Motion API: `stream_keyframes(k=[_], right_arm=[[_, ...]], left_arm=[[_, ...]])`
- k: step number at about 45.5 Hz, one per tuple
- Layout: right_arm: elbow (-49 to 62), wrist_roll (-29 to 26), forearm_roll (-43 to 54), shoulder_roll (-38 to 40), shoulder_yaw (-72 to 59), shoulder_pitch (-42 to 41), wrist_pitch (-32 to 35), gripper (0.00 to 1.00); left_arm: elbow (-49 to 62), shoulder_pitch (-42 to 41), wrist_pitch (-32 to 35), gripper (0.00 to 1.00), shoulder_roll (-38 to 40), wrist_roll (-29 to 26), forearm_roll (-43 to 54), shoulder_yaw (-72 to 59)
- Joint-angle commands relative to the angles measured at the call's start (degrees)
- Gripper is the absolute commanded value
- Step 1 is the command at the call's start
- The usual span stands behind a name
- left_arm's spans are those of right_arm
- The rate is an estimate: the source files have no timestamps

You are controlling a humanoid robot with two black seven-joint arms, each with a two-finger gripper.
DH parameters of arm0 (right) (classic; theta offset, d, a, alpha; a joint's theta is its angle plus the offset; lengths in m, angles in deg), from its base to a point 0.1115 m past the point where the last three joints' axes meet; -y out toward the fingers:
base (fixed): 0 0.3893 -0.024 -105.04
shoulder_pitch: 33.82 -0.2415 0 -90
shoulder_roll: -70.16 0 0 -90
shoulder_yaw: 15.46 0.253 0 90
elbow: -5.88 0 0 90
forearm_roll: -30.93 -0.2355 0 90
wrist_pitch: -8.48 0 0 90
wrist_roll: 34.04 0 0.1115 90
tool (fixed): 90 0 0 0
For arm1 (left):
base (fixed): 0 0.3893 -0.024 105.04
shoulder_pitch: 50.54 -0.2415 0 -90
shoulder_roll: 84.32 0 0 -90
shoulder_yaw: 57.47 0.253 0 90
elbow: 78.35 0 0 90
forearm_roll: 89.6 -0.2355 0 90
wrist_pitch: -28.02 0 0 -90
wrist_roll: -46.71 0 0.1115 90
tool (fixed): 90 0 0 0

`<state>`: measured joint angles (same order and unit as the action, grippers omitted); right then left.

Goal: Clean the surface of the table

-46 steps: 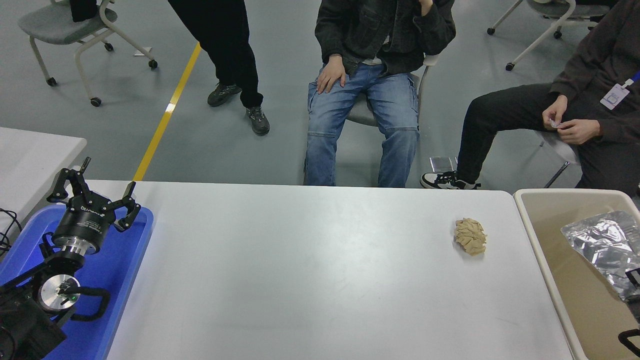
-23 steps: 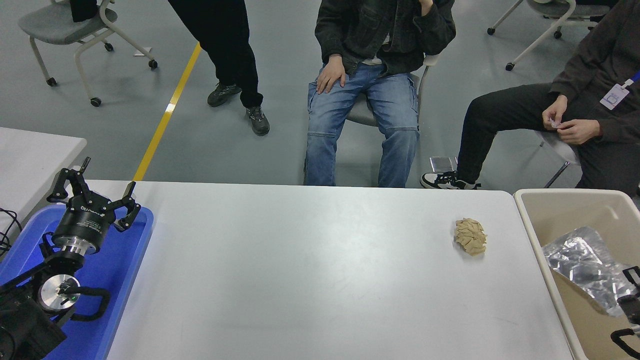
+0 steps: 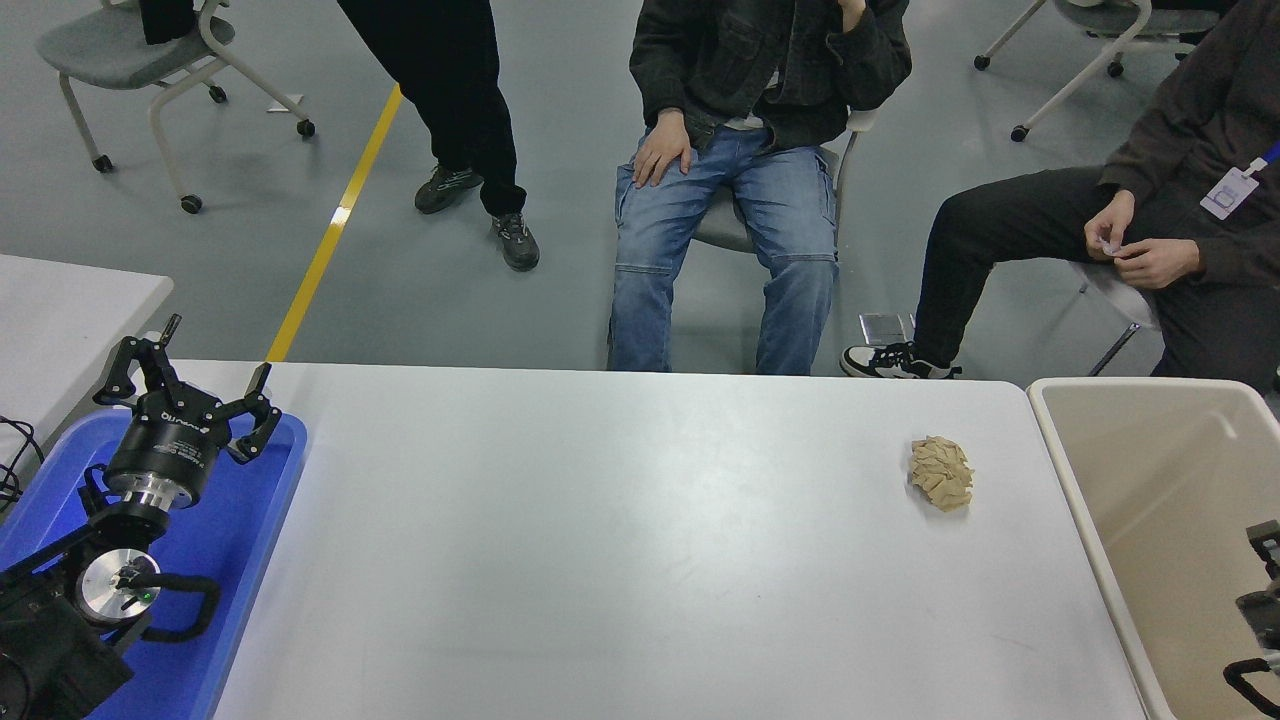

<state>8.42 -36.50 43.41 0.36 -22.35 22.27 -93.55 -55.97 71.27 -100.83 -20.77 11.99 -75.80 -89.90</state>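
Note:
The table surface is a wide matte white top that fills the lower picture. A crumpled tan paper wad lies on it near the right end. My right gripper shows only as black parts at the right edge, over the beige bin, well right of the wad. Nothing shows in its grasp, and most of it is cut off. My left gripper is parked open over the blue tray at the lower left.
A smaller white tabletop stands at the far left. People sit and stand beyond the table's far edge, one in blue jeans and one at the right. Wheeled chairs stand behind them.
The crumpled silver foil that was at the right gripper over the beige bin has gone down and out of view. The right gripper has shifted slightly at the frame edge. The left arm is unmoved.

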Motion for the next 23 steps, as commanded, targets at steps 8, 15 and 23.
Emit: stream_keyframes(k=[8, 15, 23], right_arm=[[0.01, 0.00, 0.00, 1.51, 0.21, -0.62, 0.17, 0.99], [-1.40, 0.00, -0.35, 4.23, 2.14, -0.89, 0.52, 0.99], [-9.48, 0.53, -0.35, 9.51, 14.69, -1.15, 1.84, 0.99]], left_arm=[[0.03, 0.00, 0.00, 1.00, 0.00, 0.00, 0.00, 0.00], [-0.06, 0.00, 0.00, 1.00, 0.00, 0.00, 0.00, 0.00], [-0.06, 0.00, 0.00, 1.00, 0.00, 0.00, 0.00, 0.00]])
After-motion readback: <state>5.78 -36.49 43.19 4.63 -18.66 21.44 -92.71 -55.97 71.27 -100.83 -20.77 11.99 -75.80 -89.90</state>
